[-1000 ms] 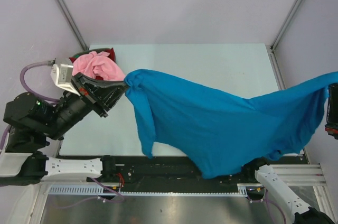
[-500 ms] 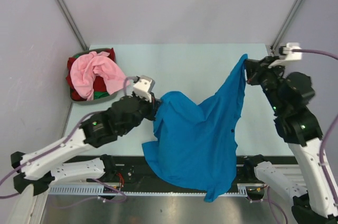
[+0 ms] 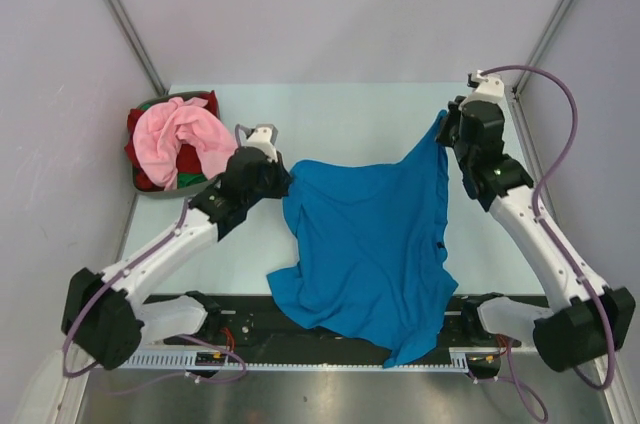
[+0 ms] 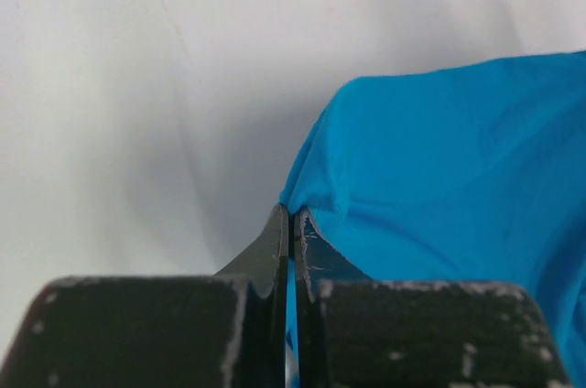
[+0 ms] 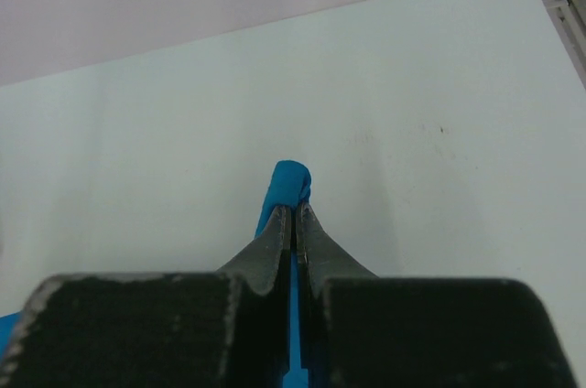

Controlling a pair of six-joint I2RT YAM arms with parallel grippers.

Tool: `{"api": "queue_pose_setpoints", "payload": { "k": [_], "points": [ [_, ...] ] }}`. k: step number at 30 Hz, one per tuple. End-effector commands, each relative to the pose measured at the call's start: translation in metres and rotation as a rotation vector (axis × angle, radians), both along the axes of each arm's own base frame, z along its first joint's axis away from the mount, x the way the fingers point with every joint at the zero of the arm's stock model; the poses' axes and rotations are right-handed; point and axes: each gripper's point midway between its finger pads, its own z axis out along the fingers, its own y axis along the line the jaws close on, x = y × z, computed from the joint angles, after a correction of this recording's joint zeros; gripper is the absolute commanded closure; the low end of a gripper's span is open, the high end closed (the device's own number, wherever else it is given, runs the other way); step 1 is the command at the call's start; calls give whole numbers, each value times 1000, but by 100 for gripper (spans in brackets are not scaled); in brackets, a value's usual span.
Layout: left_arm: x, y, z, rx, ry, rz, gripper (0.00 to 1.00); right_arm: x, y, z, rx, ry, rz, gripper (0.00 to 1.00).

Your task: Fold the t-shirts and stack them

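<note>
Spanning the middle of the table [image 3: 350, 109]: one bright blue t-shirt [image 3: 365, 244], unfolded, lifted at its two upper corners and sagging between them. Its lower part lies spread on the table, and the bottom edge hangs over the near side across the black rail [image 3: 250, 309] by the arm bases.

Left jaws: pressed shut on a pinch of the blue cloth at the shirt's upper left corner. The left wrist view shows the fabric bunched at the tips and running down between them.

Right jaws: pressed shut on the upper right corner, toward the table's far right. The right wrist view shows a small roll of blue cloth sticking out past the tips, above bare table.

Dark grey basket [image 3: 150, 190]: at the table's far left corner, near the left jaws but apart from the blue shirt.

Basket contents: light pink t-shirt [image 3: 180, 134] heaped on top, crumpled; red t-shirt [image 3: 135, 144] beneath it, showing along the rim; a bit of green cloth [image 3: 190, 181] at the near side.
</note>
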Motion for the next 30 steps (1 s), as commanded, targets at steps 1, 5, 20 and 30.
{"api": "queue_pose_setpoints", "payload": {
  "k": [1, 5, 20, 30],
  "points": [
    [45, -5, 34, -120, -50, -10, 100, 37, -13, 20, 42, -131, -105, 100],
    [92, -2, 46, -125, -41, 17, 100, 66, -26, 1, 66, -116, -147, 100],
    [203, 41, 67, -108, -32, 135, 100, 146, -41, 22, 77, -196, -138, 100],
    [253, 112, 50, -256, 8, 330, 0, 206, -29, 6, 163, -170, -151, 1]
  ]
}}
